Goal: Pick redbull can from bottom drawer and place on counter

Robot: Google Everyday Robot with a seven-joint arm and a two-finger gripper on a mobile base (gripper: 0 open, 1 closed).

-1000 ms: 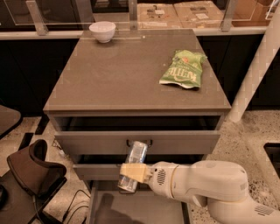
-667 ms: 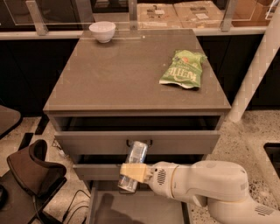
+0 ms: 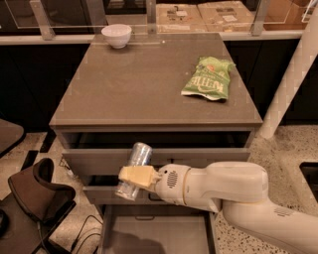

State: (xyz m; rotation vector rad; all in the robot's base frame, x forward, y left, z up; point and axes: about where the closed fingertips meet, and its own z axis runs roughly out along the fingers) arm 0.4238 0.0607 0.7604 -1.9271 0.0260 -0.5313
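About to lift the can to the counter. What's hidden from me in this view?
Camera view, the only one:
Can: its middle is covered by the near finger of the gripper, which is shut on it. The other finger is out of sight behind the can.
Bottom drawer: its front is cut off by the lower edge.
Arm: its base runs off the right and lower edges.

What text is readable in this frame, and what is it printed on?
Bag on the counter: pale lettering, too blurred to read.
Can, held in the end effector below the counter's front edge: no readable print.
Box labels at the back: too small to read.
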